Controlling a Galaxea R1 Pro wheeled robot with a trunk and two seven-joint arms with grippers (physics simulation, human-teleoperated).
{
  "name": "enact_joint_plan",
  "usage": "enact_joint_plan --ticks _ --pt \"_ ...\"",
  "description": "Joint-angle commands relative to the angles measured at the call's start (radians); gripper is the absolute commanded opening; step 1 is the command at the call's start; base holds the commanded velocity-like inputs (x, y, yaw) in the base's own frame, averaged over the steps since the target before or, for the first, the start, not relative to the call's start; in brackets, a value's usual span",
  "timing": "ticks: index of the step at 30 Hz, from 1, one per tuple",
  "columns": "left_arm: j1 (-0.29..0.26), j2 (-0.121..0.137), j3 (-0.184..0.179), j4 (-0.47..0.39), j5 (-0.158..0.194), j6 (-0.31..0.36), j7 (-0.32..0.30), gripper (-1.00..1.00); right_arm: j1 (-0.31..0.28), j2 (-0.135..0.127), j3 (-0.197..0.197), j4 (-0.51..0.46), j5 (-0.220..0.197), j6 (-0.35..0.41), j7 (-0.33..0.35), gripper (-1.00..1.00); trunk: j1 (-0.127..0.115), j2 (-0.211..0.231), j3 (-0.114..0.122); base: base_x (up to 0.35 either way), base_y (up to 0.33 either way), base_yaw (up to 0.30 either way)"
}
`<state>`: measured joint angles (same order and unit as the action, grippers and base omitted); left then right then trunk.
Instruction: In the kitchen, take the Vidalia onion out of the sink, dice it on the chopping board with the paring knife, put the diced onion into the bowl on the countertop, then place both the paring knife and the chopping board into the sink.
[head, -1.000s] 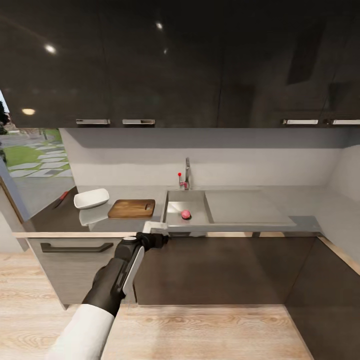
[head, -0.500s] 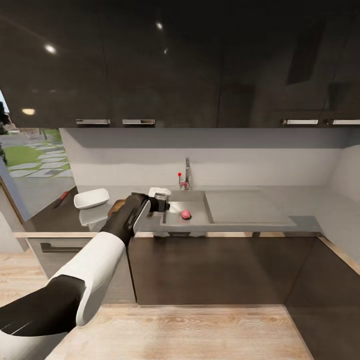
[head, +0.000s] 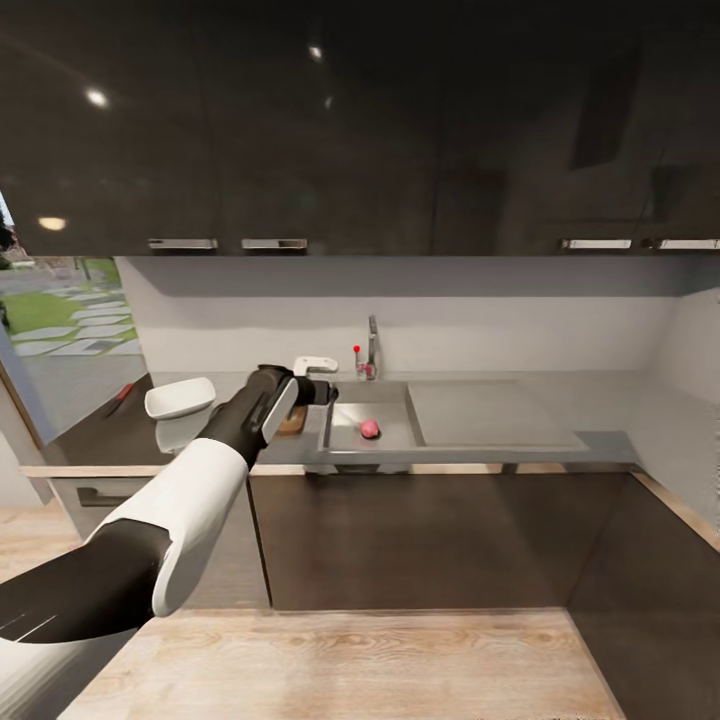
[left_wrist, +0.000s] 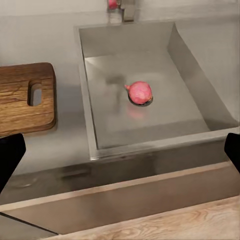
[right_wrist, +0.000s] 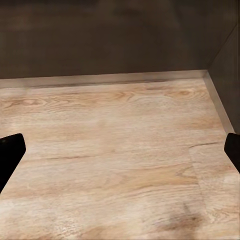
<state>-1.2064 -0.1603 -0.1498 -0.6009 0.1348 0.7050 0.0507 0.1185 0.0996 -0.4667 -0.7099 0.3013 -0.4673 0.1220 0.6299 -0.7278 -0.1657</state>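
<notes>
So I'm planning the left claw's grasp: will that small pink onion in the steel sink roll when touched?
Probably. The small round pink onion rests free on the grey steel sink floor, which looks smooth, so a nudge could send it rolling. It looks firm, so a centred pinch should hold.

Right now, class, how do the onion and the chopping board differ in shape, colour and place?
The onion is a small pink ball; the chopping board is a larger, flat brown rectangle with a slot. The onion lies inside the sink; the board rests on the countertop beside it. Neither is held.

A kitchen: steel sink (head: 345, 425) with tap (head: 373, 350) (red-knobbed), grey countertop (head: 600, 400), dark cabinets (head: 400, 130).
</notes>
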Motion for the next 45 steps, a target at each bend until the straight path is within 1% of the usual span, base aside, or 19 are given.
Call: enact_joint_plan --ticks 1,6,13,17,19,28,37,41,45 --pt "-0.001 0.003 -0.004 -0.001 0.009 0.003 0.006 1.00 0.000 0.002 -0.007 -0.002 0.004 -0.002 0.010 1.00 0.000 -0.001 -0.001 0.000 0.000 -0.172" --pt "-0.001 0.006 -0.002 0.000 0.008 -0.008 0.007 1.00 0.000 0.002 -0.007 -0.002 0.004 -0.002 0.010 1.00 0.000 -0.001 0.003 0.000 0.000 -0.202" --pt "0.001 0.016 -0.001 0.003 0.008 -0.018 0.008 1.00 0.000 0.002 -0.007 -0.002 0.004 -0.002 0.010 1.00 0.000 -0.001 0.010 0.000 0.000 -0.220" --pt "0.003 0.021 -0.001 0.007 0.007 -0.019 0.008 1.00 0.000 0.002 -0.007 -0.003 0.004 -0.002 0.011 1.00 0.000 -0.001 0.011 0.005 0.000 -0.068" --pt "0.005 0.027 -0.001 0.011 0.007 -0.019 0.008 1.00 0.000 0.002 -0.007 -0.002 0.004 -0.002 0.010 1.00 0.000 -0.001 0.011 0.095 0.000 -0.018" --pt "0.007 0.033 -0.001 0.073 0.008 -0.019 0.007 1.00 0.000 0.002 -0.007 -0.007 0.004 -0.002 0.010 1.00 0.000 -0.001 0.011 0.310 0.000 -0.002" --pt "0.009 0.034 -0.002 0.082 0.007 -0.019 0.007 1.00 0.000 0.002 -0.009 -0.011 0.004 -0.002 0.010 1.00 0.000 -0.001 0.004 0.317 -0.119 0.000" --pt "0.020 0.043 -0.002 0.086 0.006 -0.019 0.006 1.00 0.000 0.002 -0.009 -0.011 0.004 -0.002 0.010 1.00 0.000 -0.001 -0.002 0.284 -0.182 0.000" --pt "0.023 0.044 -0.002 0.091 0.007 -0.019 0.006 1.00 0.000 0.002 -0.009 -0.011 0.004 -0.002 0.010 1.00 0.000 -0.001 -0.009 0.234 -0.179 0.000"
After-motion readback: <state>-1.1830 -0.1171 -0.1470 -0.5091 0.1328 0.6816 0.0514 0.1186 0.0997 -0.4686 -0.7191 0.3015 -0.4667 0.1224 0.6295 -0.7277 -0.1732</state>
